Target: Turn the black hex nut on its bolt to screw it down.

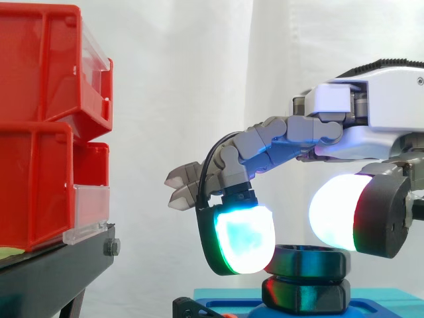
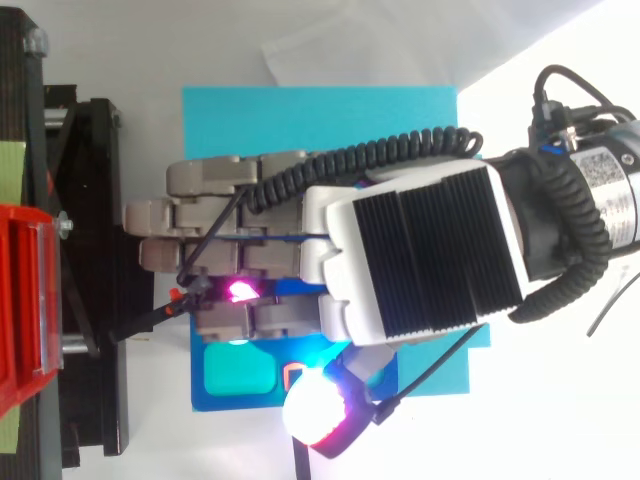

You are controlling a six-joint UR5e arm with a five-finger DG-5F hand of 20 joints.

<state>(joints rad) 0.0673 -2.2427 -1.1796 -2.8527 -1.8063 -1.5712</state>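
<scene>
At the lower right of the side view, the hand (image 1: 387,122) hangs over the black hex nut (image 1: 308,260). It grips nothing. Next it needs a firm pinch, then a twist.

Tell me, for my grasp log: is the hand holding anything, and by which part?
No, nothing: the hand is down at the black hex nut, but no part of it grips the nut's rim.

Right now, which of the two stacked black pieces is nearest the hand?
The upper black piece: it lies on top of the stack, right under the hand. The lower black piece sits beneath it on the blue base, farther from the hand.
</scene>
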